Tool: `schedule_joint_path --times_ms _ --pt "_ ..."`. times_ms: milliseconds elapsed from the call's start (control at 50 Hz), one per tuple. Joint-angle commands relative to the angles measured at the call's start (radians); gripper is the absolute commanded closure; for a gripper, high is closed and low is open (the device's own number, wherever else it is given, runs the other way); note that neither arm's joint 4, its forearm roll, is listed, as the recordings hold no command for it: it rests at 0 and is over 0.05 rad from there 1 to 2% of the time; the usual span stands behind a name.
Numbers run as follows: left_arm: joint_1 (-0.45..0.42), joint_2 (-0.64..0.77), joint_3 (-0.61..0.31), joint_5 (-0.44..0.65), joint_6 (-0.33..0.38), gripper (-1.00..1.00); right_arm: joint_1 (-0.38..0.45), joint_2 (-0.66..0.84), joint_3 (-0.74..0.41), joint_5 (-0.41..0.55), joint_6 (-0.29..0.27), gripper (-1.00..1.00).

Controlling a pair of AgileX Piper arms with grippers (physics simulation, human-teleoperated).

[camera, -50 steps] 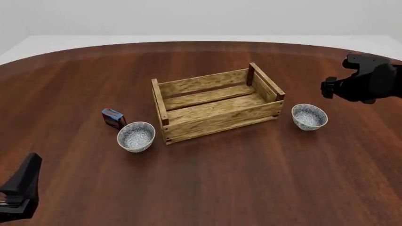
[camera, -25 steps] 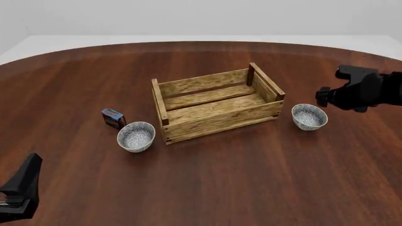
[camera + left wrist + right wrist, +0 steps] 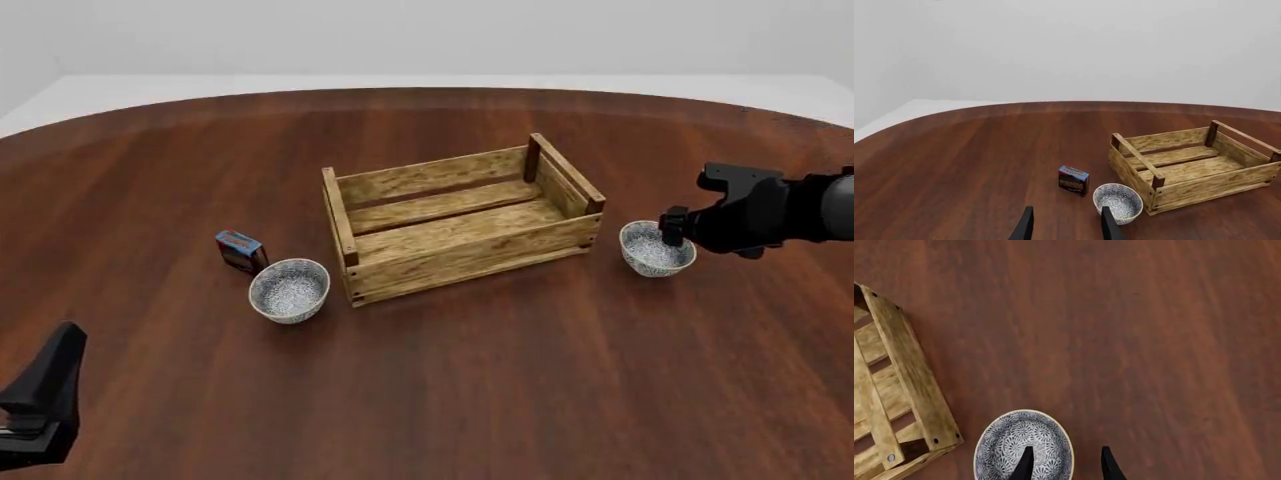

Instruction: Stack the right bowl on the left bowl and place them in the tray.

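Observation:
The right bowl [image 3: 653,250], white with blue-grey speckles, stands on the table right of the tray [image 3: 467,256], a slatted wooden crate. My right gripper [image 3: 673,231] hovers open over the bowl's right rim. In the right wrist view, one finger [image 3: 1025,464] is over the inside of the right bowl [image 3: 1014,440] and the other is outside its rim. The left bowl [image 3: 290,289] sits by the tray's front left corner. My left gripper [image 3: 60,355] is open, low at the near left. It is far from the left bowl [image 3: 1118,201], with nothing between its fingers [image 3: 1108,226].
A small blue-and-red box [image 3: 240,250] stands just behind and left of the left bowl, also visible in the left wrist view as the box [image 3: 1073,179]. The tray's inside holds nothing. The tray's corner [image 3: 904,380] lies close beside the right bowl.
My right gripper has come down and to the left, from above and right of the right bowl to right over its rim. The left arm and both bowls have not moved.

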Motion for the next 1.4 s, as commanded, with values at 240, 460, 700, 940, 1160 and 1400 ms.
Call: schedule_joint_path --times_ms 240,460,700,940,1160,1400 --pt "-0.005 -0.001 -0.009 0.007 -0.001 -1.00 0.010 0.060 0.008 -0.025 0.010 -1.00" --pt "-0.004 -0.001 -0.010 0.009 -0.003 -1.00 0.014 0.082 0.002 -0.024 0.021 1.00" --pt "-0.008 -0.001 -0.016 0.014 -0.007 -1.00 0.009 0.049 0.007 -0.011 0.013 1.00" --pt "-0.009 -0.001 -0.012 0.011 -0.007 -1.00 -0.001 -0.003 0.020 -0.008 0.000 1.00" --pt "-0.008 -0.001 -0.007 0.004 -0.011 -1.00 0.019 -0.104 0.049 0.012 0.012 1.00" --pt "-0.006 -0.001 -0.006 0.003 -0.015 -1.00 0.035 -0.182 0.068 0.029 0.026 1.00"
